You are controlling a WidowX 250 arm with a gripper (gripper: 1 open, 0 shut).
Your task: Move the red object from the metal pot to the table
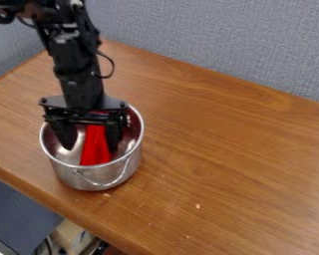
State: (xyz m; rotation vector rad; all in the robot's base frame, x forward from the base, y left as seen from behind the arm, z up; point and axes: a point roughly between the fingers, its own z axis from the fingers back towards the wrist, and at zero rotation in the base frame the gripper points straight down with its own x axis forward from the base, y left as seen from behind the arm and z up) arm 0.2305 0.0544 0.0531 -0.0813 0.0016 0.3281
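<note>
The metal pot (85, 169) stands near the front left edge of the brown wooden table (215, 139). Inside it leans the red object (93, 147), an elongated block with its upper end near the far rim. My gripper (85, 136) reaches down into the pot from above, open, with one dark finger on each side of the red block. Whether the fingers touch the block I cannot tell. The lower part of the block is hidden by the pot wall.
A grey fabric wall (229, 35) runs behind the table. The table's front edge (29, 189) lies just below the pot. Floor clutter shows under the table at the bottom left.
</note>
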